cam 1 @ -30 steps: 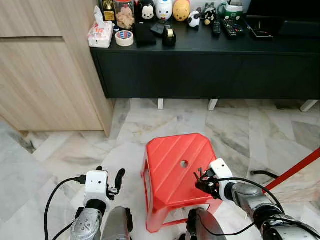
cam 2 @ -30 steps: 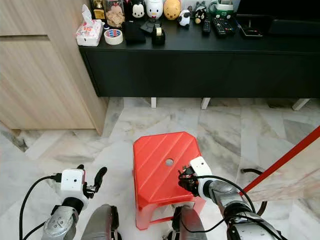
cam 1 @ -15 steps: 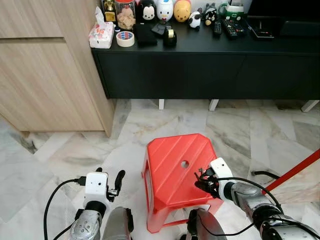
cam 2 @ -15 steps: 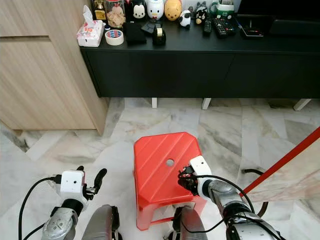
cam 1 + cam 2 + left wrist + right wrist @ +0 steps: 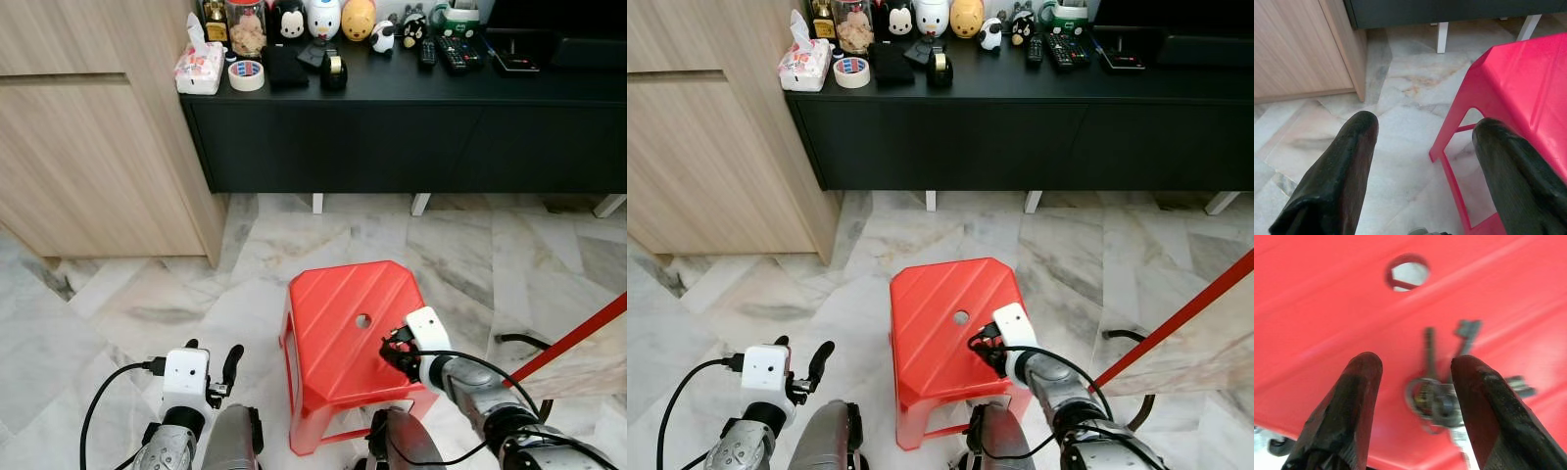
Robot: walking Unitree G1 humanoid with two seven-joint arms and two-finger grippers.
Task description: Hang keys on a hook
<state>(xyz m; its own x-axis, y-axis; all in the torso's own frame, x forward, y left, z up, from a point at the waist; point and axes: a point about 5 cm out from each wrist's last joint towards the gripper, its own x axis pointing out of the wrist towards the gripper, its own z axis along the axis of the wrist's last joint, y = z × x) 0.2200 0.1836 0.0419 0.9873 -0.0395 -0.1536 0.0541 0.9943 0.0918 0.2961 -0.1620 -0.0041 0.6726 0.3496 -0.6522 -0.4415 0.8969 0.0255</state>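
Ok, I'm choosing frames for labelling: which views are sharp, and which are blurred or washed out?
Eye views: sharp and evenly lit, red stool crisp. Left wrist view: floor and stool sharp, the near black fingers soft. Right wrist view: keys blurred, fingers soft, the stool's hole washed out.

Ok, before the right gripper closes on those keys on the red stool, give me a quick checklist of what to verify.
1. Keys lying on the red stool: ok, the bunch rests on the seat near the hole.
2. Right gripper open: ok, fingers apart.
3. Keys between the fingers: ok, the ring sits in the gap, close to one finger.
4. Fingers down at the keys: cannot tell, the wrist view is blurred.
5. Left gripper out of the way: ok, it is open over the floor beside the stool.
6. Hook located: cannot tell.
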